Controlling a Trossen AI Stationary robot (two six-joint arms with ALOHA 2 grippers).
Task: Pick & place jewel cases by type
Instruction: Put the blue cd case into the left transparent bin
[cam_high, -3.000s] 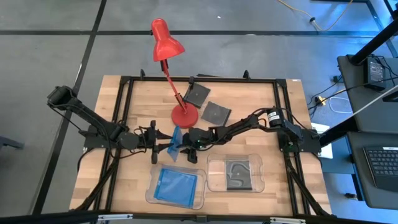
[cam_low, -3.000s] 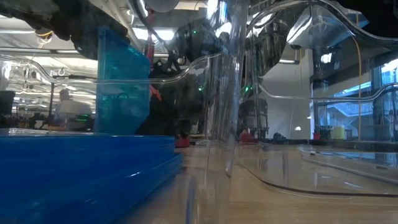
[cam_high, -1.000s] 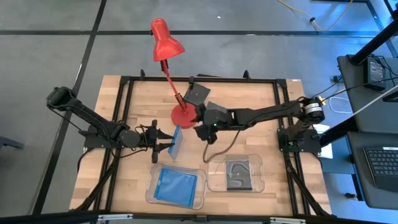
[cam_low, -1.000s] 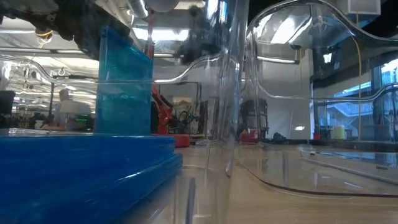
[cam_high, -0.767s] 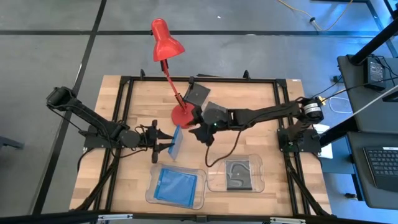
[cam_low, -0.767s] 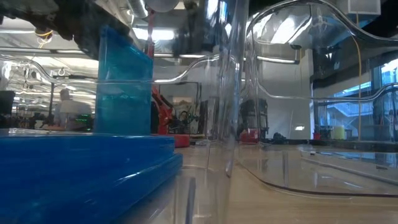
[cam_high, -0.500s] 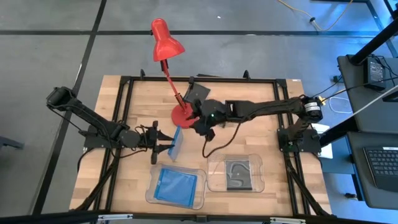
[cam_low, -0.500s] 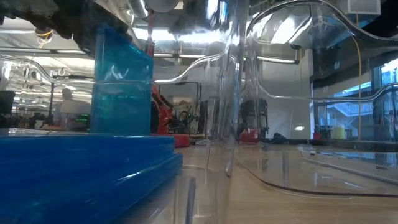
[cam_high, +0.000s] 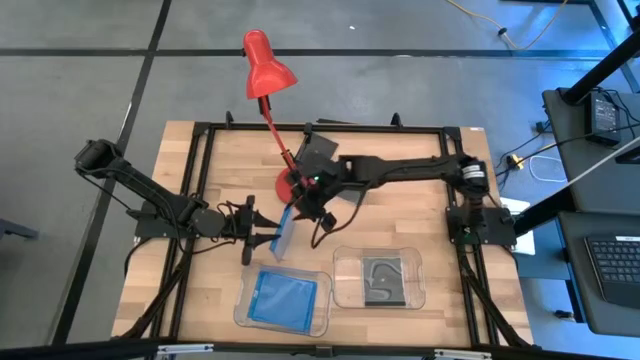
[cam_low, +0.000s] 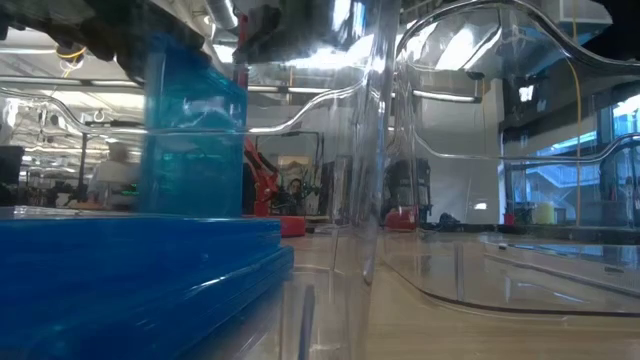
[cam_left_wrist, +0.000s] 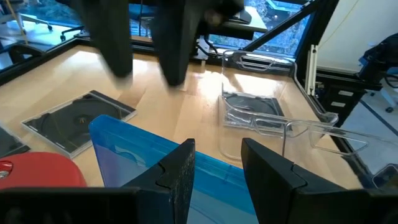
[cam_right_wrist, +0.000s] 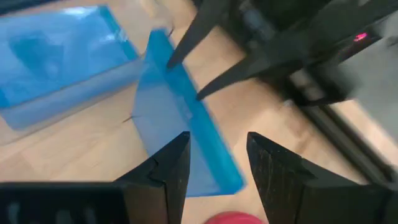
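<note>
Left tool (cam_high: 262, 238) is clamped on one edge of a translucent blue jewel case (cam_high: 283, 231), holding it on edge above the counter (cam_high: 420, 175), just behind the left clear tray (cam_high: 283, 297) of blue cases, likely for a handover. Right tool (cam_right_wrist: 211, 163) straddles its far edge, fingers parted, not gripping. Thin, rigid, glossy plastic; slip-prone.

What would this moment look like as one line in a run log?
left claw: grips upright blue jewel case | right claw: open, above the case | blue-case tray: two inside
</note>
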